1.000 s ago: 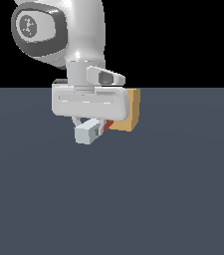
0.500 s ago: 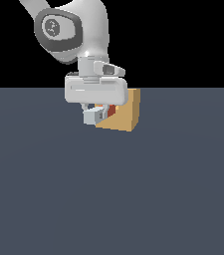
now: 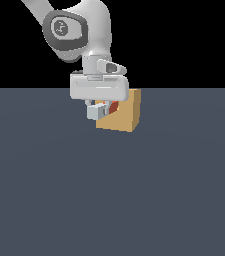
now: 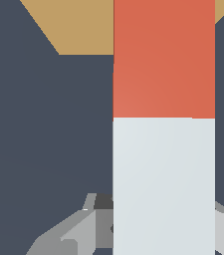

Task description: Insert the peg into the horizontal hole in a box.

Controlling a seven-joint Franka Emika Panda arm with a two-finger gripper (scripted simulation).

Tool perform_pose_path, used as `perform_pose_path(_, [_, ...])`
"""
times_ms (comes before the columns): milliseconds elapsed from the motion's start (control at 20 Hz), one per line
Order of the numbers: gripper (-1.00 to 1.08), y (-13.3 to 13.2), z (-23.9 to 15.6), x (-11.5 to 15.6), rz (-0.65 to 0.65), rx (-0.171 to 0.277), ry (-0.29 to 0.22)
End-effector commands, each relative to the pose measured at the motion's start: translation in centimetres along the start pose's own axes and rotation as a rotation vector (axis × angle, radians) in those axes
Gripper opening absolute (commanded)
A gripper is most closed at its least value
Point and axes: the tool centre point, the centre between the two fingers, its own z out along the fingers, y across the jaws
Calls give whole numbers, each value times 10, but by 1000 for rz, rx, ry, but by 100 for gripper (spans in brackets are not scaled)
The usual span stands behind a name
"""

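Note:
The tan box [image 3: 125, 116] sits on the dark floor just behind my gripper [image 3: 100, 108]. The gripper is shut on the peg [image 3: 112, 106], gripping its pale grey-white half, and only a little of the red-orange half shows against the box. In the wrist view the peg [image 4: 163, 124] runs straight away from the fingers [image 4: 81, 226], and its red-orange end reaches over the box [image 4: 78, 27]. The peg and the hand hide the hole in both views.
The dark grey floor [image 3: 112, 200] stretches around the box on all sides, and nothing else stands on it. The arm's white links [image 3: 79, 30] rise above the hand.
The hand with the peg has risen and shifted toward the exterior view's right, so more of the box's face shows. The box stays put.

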Motion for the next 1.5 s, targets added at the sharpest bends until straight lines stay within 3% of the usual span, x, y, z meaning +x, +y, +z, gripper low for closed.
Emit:
perform_pose_path(0, [-100, 1, -1, 1, 2, -2, 1])
perform_pose_path(750, [-100, 2, -1, 9, 0, -1, 1])
perform_pose_path(1450, [-100, 1, -3, 86, 0, -3, 3])
